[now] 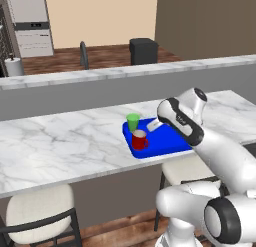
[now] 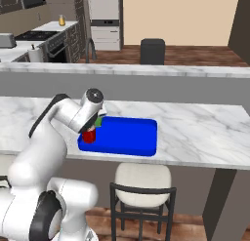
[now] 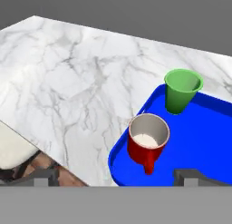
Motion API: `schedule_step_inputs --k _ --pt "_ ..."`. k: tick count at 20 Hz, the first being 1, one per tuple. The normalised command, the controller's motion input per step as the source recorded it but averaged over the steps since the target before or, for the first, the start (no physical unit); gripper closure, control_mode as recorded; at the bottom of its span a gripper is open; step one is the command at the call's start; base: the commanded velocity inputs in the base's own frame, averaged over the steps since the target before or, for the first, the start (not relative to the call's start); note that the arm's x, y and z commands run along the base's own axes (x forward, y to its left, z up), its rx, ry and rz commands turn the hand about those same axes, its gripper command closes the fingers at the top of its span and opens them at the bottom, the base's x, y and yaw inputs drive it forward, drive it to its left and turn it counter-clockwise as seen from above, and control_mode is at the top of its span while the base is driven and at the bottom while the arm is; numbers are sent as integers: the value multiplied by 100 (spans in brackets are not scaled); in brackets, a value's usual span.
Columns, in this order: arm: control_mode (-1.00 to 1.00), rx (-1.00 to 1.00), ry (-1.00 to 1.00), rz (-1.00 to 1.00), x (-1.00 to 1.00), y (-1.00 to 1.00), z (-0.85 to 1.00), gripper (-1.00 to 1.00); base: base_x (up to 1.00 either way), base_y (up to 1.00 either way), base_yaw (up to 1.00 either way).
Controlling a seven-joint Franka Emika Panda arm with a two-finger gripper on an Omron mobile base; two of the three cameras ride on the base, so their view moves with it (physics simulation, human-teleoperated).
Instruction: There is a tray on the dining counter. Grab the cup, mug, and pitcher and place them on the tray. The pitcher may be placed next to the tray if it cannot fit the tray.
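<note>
End effector (image 3: 116, 177) hangs over the blue tray (image 3: 199, 146), jaws spread wide, nothing in them. Below it sits the red mug (image 3: 147, 139), upright at the tray's near left corner; the green cup (image 3: 181, 90) stands just beyond, along the same left rim. The tray lies by the surface's (image 3: 68, 82) front edge. The pitcher looks to be what's left, I'd say. Best to lift straight up clear of both rims before swinging away, so a fingertip doesn't clip the mug.
</note>
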Motion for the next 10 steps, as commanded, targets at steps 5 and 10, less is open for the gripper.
schedule_step_inputs --k 5,10 --pt "-100 9 8 -13 -95 0 76 -100 0 0 0" --pt "-100 3 2 -13 -100 0 80 -100 0 0 0"
